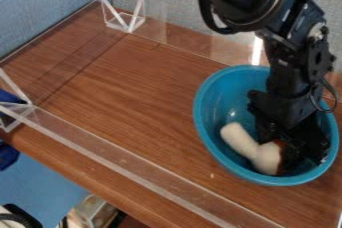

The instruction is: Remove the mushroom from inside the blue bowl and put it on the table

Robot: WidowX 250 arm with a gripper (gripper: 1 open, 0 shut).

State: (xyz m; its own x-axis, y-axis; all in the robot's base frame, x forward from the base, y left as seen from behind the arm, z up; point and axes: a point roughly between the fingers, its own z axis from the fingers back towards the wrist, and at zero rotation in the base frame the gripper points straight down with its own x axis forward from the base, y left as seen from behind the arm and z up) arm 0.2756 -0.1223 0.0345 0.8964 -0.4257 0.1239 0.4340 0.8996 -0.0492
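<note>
While my gripper is reaching straight down into the blue bowl, I am seeing its jaws closed tight around the cap end of the mushroom. Its cream stem is sticking out to the camera-left of the jaws, lying low inside the bowl. Camera-left of the bowl, the table is stretching away bare toward its other end.

Bowl sits on the table at its right end, near back wall. Mushroom lies inside the bowl, w/ the gripper reaching down into it, right beside.
</note>
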